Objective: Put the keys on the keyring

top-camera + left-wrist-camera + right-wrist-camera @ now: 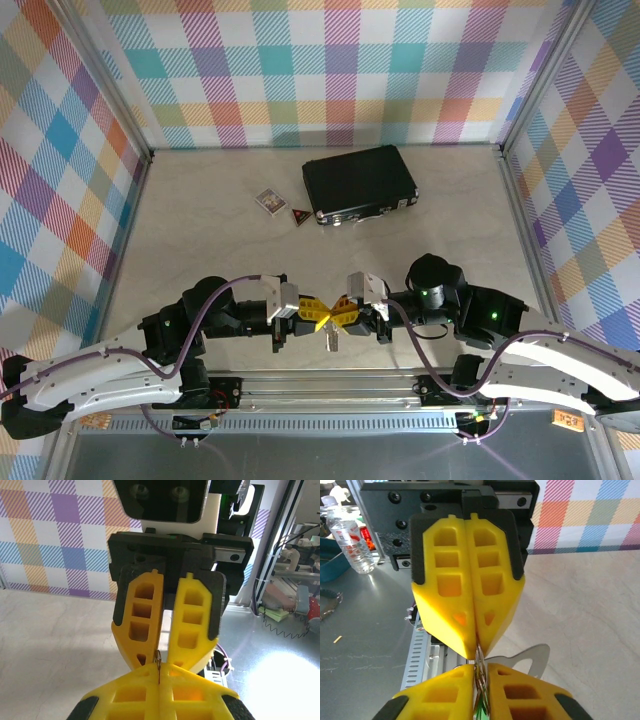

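You're right in the threading step, I'd say. Your left hand (313, 314) is clamped shut on a thin metal edge, which looks like the silvery oval metal keyring (540, 656). Your right hand (339, 314) is pinched narrow around a bunch of thin silver keys with a bit of green below (481, 710).

Both things are up in the air between the fingertips, over the near edge of the pale desk (200, 220). Both arms bend in from the sides, wrists level, hands nose to nose and touching.

The next move probably calls for tiny nudges to line a key's hole up with the ring's opening. I can't tell whether it's caught yet, so go slow. A slip would probably drop the keys.
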`<act>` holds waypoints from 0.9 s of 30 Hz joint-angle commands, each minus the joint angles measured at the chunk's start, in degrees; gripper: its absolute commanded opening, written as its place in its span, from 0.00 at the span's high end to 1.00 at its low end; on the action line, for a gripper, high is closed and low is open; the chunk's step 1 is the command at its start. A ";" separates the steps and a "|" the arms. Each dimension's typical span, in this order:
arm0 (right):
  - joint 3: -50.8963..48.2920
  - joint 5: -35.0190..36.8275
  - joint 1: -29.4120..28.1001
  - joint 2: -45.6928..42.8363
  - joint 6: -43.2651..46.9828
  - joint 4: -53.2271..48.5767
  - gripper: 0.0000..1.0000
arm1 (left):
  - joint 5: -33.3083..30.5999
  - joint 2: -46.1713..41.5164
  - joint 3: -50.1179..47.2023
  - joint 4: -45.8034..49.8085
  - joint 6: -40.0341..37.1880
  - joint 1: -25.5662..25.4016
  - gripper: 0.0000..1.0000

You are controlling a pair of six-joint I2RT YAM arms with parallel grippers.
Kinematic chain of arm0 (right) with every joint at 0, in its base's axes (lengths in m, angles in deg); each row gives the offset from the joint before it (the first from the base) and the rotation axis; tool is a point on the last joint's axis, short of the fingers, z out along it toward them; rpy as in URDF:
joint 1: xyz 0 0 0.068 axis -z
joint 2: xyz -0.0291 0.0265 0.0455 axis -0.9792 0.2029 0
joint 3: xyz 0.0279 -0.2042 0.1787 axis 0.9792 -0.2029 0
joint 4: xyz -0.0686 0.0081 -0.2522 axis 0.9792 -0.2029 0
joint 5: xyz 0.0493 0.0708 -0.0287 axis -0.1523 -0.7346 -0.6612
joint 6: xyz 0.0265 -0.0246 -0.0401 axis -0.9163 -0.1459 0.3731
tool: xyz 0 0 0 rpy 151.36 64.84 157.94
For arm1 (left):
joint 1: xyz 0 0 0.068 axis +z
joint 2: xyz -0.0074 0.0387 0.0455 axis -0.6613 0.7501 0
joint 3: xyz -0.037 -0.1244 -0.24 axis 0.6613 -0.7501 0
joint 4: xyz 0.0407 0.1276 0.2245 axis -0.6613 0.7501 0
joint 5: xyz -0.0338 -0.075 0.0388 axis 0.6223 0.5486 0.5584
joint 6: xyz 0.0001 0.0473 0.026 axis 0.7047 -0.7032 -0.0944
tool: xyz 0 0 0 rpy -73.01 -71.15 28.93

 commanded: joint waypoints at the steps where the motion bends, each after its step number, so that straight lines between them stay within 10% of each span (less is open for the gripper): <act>1: -0.73 0.53 -0.50 -1.05 0.22 2.02 0.96 | 1.41 -0.41 -0.38 -3.35 0.88 0.02 1.00; 7: -0.09 1.60 -0.50 -2.14 2.01 0.91 1.00 | -0.30 -0.20 1.34 1.88 -0.43 -0.03 1.00; 12: 2.59 3.66 -0.50 -0.14 4.41 -3.07 1.00 | -4.78 2.26 6.43 13.46 -4.17 0.03 0.76; 27: 9.28 6.79 -0.50 7.67 7.53 -12.43 1.00 | -8.52 5.70 9.12 19.17 -7.28 -0.02 0.78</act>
